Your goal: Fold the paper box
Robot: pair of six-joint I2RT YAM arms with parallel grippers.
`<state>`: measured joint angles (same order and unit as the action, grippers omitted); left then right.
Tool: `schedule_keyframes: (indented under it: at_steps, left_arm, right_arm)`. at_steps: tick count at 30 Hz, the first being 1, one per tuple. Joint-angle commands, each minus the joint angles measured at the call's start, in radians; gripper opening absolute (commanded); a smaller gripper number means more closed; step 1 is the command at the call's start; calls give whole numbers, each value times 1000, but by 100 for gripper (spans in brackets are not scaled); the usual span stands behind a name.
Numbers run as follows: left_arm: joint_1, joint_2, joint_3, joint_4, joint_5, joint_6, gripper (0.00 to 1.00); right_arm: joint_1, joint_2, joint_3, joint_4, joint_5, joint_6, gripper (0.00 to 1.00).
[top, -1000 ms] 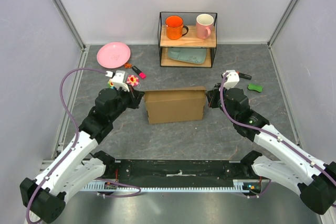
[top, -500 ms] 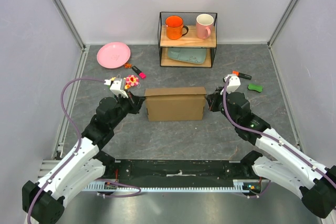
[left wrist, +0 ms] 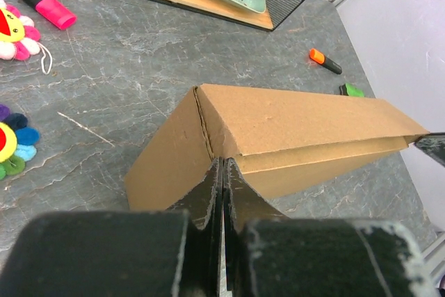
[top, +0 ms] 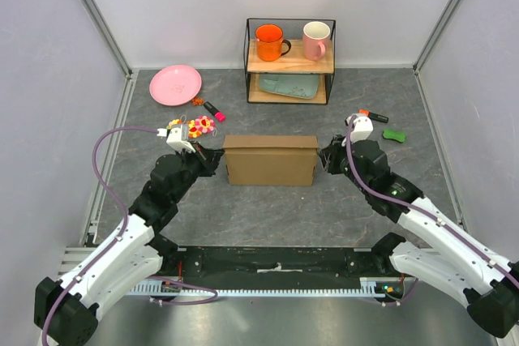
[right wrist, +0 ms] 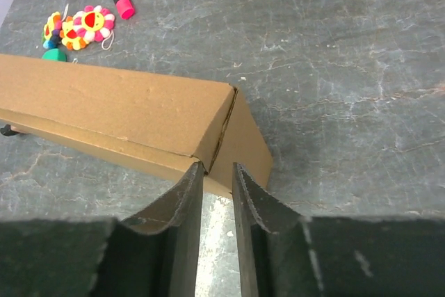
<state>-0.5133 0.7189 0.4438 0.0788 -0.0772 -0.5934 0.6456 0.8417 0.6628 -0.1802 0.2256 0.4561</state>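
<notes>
L arm & R arm: white link shells, blk joints | purple cable along each | white cam block per wrist | fingers matte blk, edges scuffed pale

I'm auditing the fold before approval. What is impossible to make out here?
Inside of the paper box: closed panels hide it, every view.
Box's near bottom edge, left wrist view: behind the left fingers.
Top view: teal dish partly under the rack's upper shelf.
</notes>
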Motion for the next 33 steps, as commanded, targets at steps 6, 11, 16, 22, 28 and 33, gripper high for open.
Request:
schedule_keyframes:
  at_steps: [6, 11, 16, 22, 28, 33]
  left_arm:
    - [1, 27, -11, -175, -53, 10, 2]
    - [1, 36, -11, -174, -41, 9, 2]
    - [1, 40, -8, -169, -26, 6, 2]
    - [2, -1, 58, -261, -13, 56, 9]
    - [1, -7, 222, -405, -12, 174, 18]
    - [1, 16, 352, -504, -32, 196, 19]
  right_arm:
    - [-3, 32, 280, -134, 61, -36, 40]
    - [-3, 111, 302, -84, 37, -27, 14]
    - [-3, 175, 215, -32, 12, 6, 0]
    - [-3, 172, 77, 11, 3, 38, 0]
    - [-3, 194, 64, 15, 26, 36, 0]
    - [-3, 206, 80, 15, 34, 26, 0]
